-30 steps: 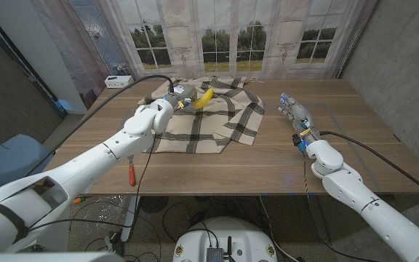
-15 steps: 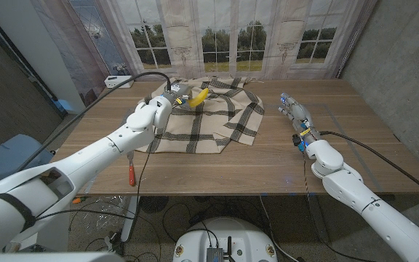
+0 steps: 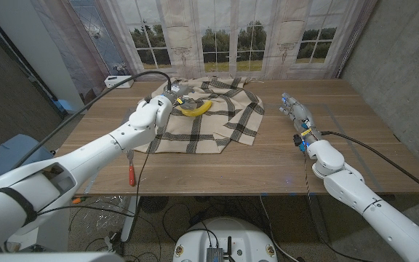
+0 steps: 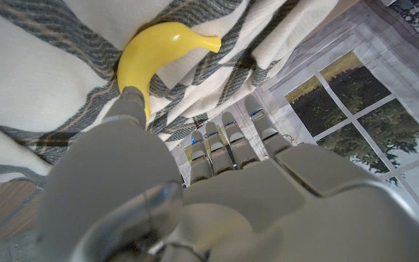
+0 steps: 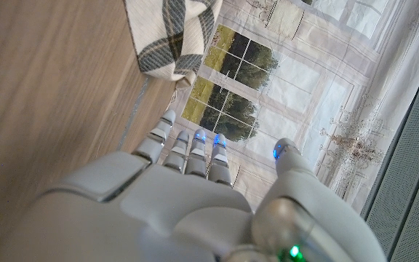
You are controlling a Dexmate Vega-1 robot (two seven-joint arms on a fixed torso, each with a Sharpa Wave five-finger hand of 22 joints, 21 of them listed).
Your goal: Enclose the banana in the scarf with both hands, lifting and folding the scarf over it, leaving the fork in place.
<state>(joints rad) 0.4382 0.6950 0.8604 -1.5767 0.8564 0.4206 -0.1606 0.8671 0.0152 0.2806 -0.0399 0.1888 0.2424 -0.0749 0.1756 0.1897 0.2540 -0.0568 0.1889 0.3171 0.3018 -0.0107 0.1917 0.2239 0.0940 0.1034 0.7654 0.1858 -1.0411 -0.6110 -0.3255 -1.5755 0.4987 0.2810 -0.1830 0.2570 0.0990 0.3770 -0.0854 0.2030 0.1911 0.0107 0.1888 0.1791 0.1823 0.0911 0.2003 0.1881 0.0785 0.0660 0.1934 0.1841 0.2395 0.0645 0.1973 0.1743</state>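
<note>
Since a second ago the banana (image 3: 195, 109) drops from its tilted, raised pose to lie flat on the scarf (image 3: 202, 125), and the left hand (image 3: 167, 102) sits just beside the end opposite its stem, at about nine o'clock of it. On the desk (image 3: 282, 156) the plaid scarf lies spread and rumpled toward twelve o'clock, nothing folded over the fruit. Well apart at three o'clock, the right hand (image 3: 295, 114) stands with fingers (image 5: 188, 153) straight and apart, holding nothing. Whether the left fingers (image 4: 228, 142) pinch the banana I cannot tell. An orange-handled tool (image 3: 131, 172) hangs at the desk's seven o'clock edge. Judging by this, placing looks done; lifting and folding remain.
</note>
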